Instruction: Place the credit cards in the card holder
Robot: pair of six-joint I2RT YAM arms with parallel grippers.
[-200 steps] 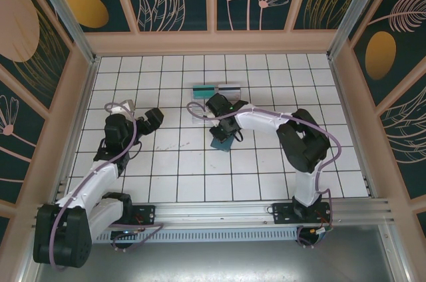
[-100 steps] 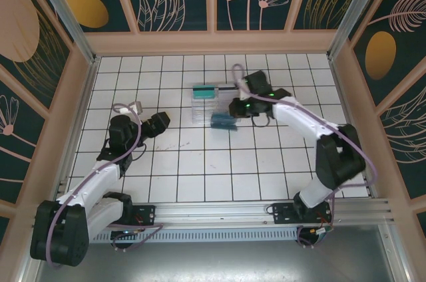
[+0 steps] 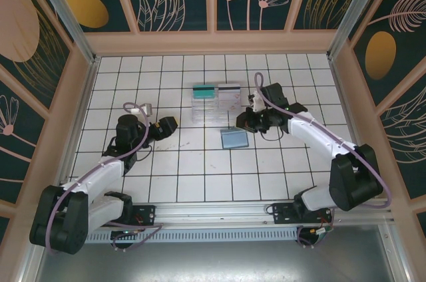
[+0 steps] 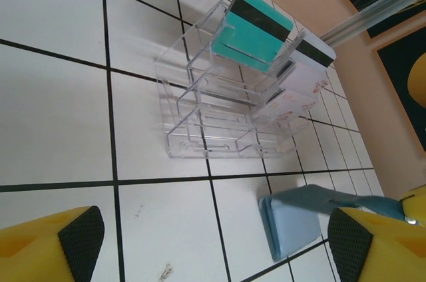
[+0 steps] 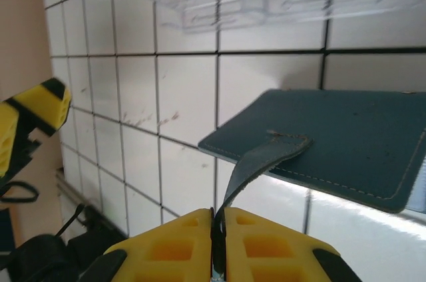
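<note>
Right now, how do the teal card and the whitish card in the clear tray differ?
Colour: the teal card is green, the whitish card pale. Print: the whitish card carries small red lettering; the teal card's face looks plain. Place: seen from above, the teal card stands in the clear tray's left rear slot, the whitish card beside it on the right. Both stand with a dark stripe along the top edge.

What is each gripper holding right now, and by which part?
The right gripper pinches the card holder by its small strap tab. The left gripper stands open, holding nothing.
</note>
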